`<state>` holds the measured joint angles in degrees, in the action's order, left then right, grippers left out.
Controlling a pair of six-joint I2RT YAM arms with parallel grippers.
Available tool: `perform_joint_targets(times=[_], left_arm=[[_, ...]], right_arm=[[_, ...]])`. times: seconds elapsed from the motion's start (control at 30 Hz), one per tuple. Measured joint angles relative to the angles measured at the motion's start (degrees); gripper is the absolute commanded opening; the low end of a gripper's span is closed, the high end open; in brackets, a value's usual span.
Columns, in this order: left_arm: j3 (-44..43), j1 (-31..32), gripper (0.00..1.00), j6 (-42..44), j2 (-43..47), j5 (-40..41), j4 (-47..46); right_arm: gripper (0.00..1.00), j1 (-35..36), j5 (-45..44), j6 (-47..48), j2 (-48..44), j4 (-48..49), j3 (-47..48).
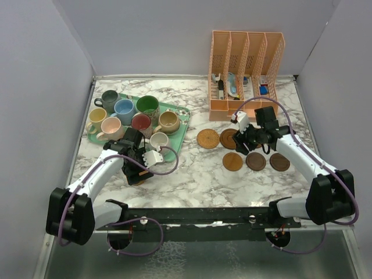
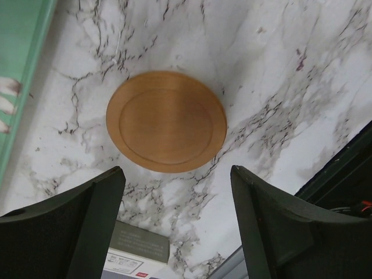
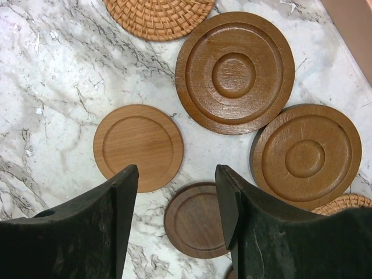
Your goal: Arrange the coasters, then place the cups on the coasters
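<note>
While all eight cups (image 1: 141, 122) sit crowded on the green tray (image 1: 181, 132) at ten o'clock on the table (image 1: 192, 180), both arms attend to coasters. That order makes sense to me, since a cup needs a disc already laid out to land on.

The left gripper (image 2: 176, 174) hovers over a plain tan coaster (image 2: 166, 121) that lies flat on the marble just beside the tray's edge. Its fingers (image 2: 70, 232) stand wide apart with nothing between them, and the disc lies at twelve o'clock from their tips. (From overhead the arm hides this disc.)

The right gripper (image 3: 177, 174) hangs above the main cluster at three o'clock on the table, in front of the peach file rack (image 1: 247, 64). Its fingers (image 3: 87, 232) are likewise parted and empty. A small dark coaster (image 3: 195, 221) lies at six o'clock in the wrist view, between the two fingers but flat on the table. A second tan coaster (image 3: 138, 148) lies at nine. Two ringed brown coasters (image 3: 234, 72) at one and three o'clock touch each other, and a woven coaster (image 3: 160, 17) lies at twelve. Packed this closely they leave little room for handled cups, so I judge spreading them out to be the step in hand.
</note>
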<state>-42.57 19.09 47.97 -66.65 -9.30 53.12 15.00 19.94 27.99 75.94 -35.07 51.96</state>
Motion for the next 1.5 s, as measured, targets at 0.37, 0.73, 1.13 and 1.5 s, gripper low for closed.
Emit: perform_joint_targets(times=[0.37, 0.73, 1.13, 1.5], left_arm=[[1.2, -8.7, 0.75, 9.1, -7.0, 0.3, -3.0], [3.3, -8.9, 0.77, 12.3, -7.8, -0.9, -6.4], [3.6, -8.5, 0.8, 13.2, -7.6, -3.3, -6.6], [4.2, 0.4, 0.78, 10.5, -7.2, -7.9, -10.3]], right_arm=[[0.57, -0.8, 1.2, -0.6, 0.0, 0.4, -0.9], [0.57, -0.9, 1.2, -0.7, 0.0, 0.4, -1.5], [0.56, -1.2, 1.2, -0.7, -0.5, 0.4, -2.3], [0.55, -1.6, 1.2, -0.7, -0.5, 0.4, -2.4]])
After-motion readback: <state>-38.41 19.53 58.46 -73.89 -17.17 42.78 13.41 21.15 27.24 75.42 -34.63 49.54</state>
